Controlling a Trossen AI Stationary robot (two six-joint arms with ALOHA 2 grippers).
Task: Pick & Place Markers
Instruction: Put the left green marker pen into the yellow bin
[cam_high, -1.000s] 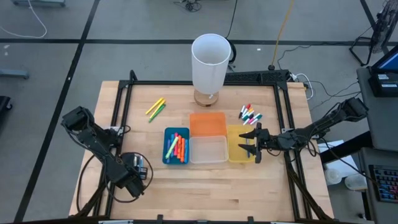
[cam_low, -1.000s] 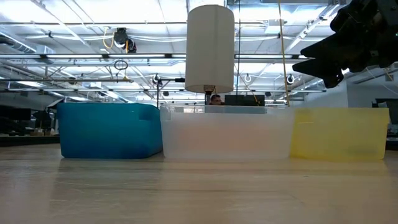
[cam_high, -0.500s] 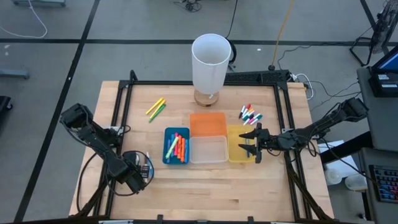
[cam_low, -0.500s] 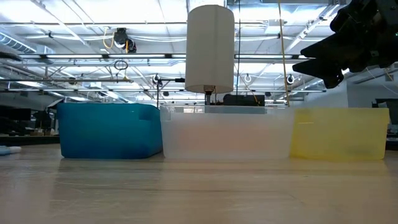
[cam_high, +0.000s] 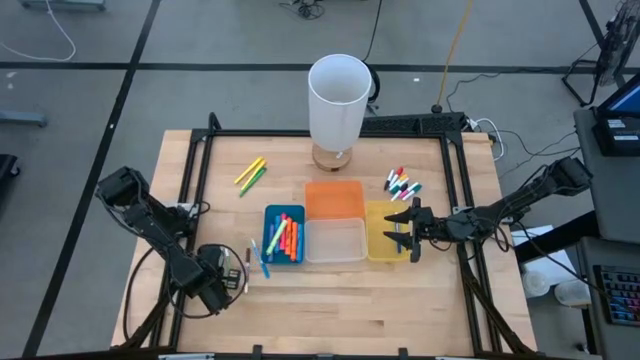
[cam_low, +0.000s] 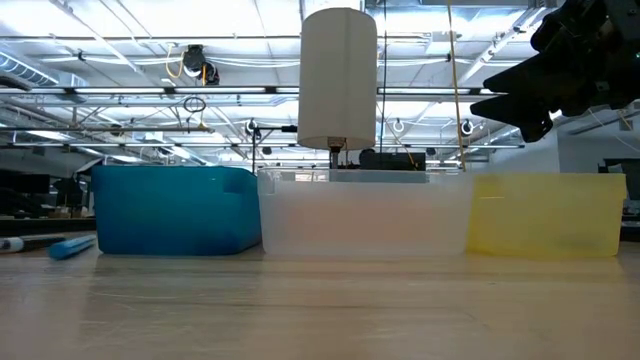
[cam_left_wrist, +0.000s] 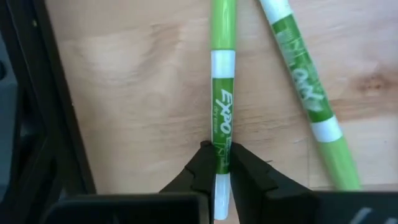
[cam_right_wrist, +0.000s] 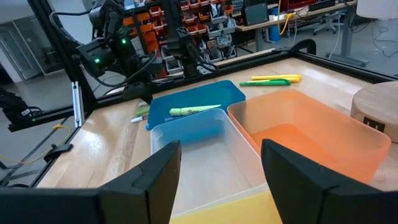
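Bare wooden tabletop (cam_high: 350, 300) stretches wide along the near edge, in front of the blue bin (cam_high: 283, 235), clear bin (cam_high: 335, 241) and yellow bin (cam_high: 383, 230). At the left edge, the left gripper (cam_left_wrist: 216, 163) pinches a green marker (cam_left_wrist: 222, 99), with a second green marker (cam_left_wrist: 305, 84) lying just beside it; only the left wrist view shows this. From above, the right gripper (cam_high: 404, 232) hangs spread over the yellow bin. More markers lie in the blue bin (cam_high: 285, 238), beside it (cam_high: 265, 258), and near the lamp (cam_high: 250, 175) (cam_high: 402, 185).
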